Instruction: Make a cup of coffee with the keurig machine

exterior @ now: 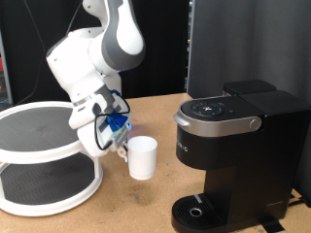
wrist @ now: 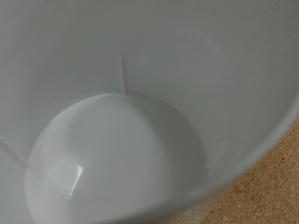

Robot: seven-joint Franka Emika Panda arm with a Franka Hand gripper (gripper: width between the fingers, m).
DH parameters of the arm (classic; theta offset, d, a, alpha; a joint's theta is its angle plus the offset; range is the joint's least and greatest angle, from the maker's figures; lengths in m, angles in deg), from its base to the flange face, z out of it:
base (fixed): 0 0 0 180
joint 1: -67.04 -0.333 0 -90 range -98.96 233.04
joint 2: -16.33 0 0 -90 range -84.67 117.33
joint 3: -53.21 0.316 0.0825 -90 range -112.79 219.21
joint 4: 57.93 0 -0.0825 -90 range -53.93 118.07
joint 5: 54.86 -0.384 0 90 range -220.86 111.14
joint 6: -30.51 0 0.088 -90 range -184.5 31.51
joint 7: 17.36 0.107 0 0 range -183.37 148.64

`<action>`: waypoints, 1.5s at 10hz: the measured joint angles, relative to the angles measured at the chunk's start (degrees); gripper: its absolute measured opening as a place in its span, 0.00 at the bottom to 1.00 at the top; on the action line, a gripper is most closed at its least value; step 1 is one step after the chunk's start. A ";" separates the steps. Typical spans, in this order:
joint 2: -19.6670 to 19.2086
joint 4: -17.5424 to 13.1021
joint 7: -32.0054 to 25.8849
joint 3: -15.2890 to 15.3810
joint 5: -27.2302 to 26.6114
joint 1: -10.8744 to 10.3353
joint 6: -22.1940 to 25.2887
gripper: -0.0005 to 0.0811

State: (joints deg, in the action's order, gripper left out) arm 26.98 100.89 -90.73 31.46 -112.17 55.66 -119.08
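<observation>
The white cup [exterior: 143, 157] hangs at the tip of my gripper [exterior: 120, 144], upright, well above the brown table, left of the keurig machine in the exterior view. The gripper is shut on the cup's handle side. The wrist view looks at a slant into the cup [wrist: 121, 140], which is empty and fills the frame; no fingers show there. The black keurig machine [exterior: 238, 146] stands at the exterior view's right, lid down, with its silver-grey handle [exterior: 219, 123] and its round drip tray [exterior: 199, 211] at the bottom.
A white two-tier round shelf [exterior: 44, 155] stands at the exterior view's left, close behind the arm's hand. A dark panel [exterior: 248, 44] rises behind the machine. Cork-like table surface [wrist: 266, 191] shows beside the cup.
</observation>
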 joint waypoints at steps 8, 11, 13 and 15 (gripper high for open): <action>-10.61 -3.82 -11.51 0.99 -13.68 -1.16 -2.29 0.09; -12.70 -5.40 -13.32 2.64 -17.48 -1.19 -2.68 0.09; -13.51 -6.33 -13.31 3.71 -18.31 -1.19 -2.66 0.09; -14.13 -7.16 -13.31 4.87 -19.89 -1.21 -2.65 0.09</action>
State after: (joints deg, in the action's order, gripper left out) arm 12.84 93.72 -104.04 36.33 -132.07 54.45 -121.72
